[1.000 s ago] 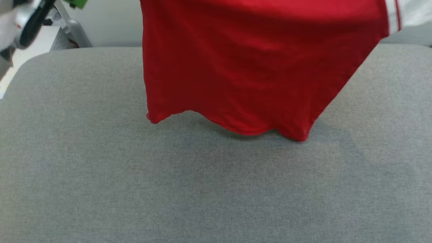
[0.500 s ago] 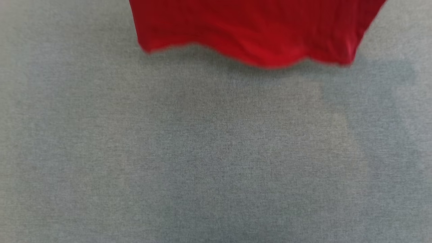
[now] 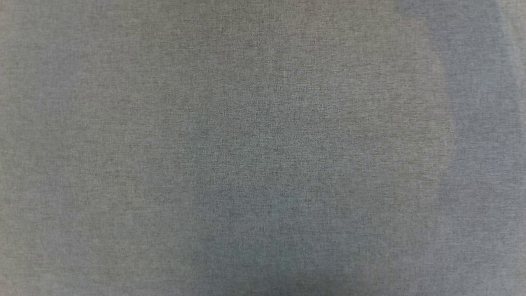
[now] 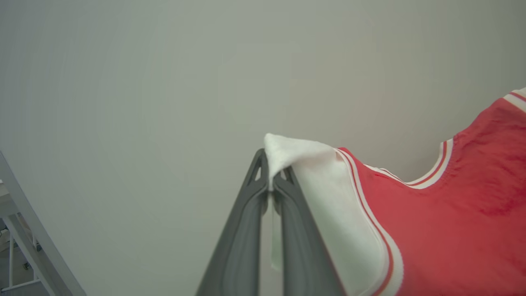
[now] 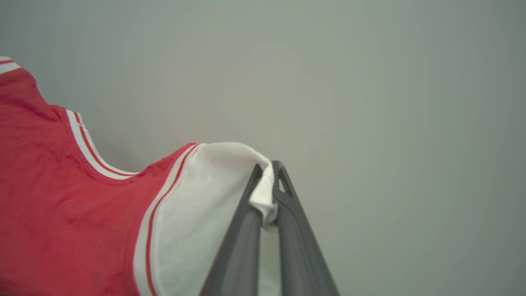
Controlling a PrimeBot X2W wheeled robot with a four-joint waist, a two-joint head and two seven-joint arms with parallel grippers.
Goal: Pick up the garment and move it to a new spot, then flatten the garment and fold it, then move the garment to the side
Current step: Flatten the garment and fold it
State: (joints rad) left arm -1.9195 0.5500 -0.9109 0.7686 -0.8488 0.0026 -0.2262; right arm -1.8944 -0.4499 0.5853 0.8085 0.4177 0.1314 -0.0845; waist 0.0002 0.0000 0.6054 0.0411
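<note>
The garment point(image 4: 444, 230) is a red jersey shirt with white sleeves and red-white striped trim. In the left wrist view my left gripper point(image 4: 270, 174) is shut on the white fabric of one sleeve, near the shoulder. In the right wrist view my right gripper point(image 5: 268, 181) is shut on the other white sleeve of the garment point(image 5: 61, 197). The shirt hangs stretched between the two grippers, with its striped collar dipping between them. In the head view the grey padded surface point(image 3: 263, 148) lies below.
A pale plain wall point(image 4: 164, 82) stands behind the held shirt in both wrist views. A light metal frame point(image 4: 24, 230) shows at the lower left of the left wrist view.
The head view has tilted downward: the hanging red hem slid up and out of its top edge, and the surface's far edge and the stand behind it left the picture too.
</note>
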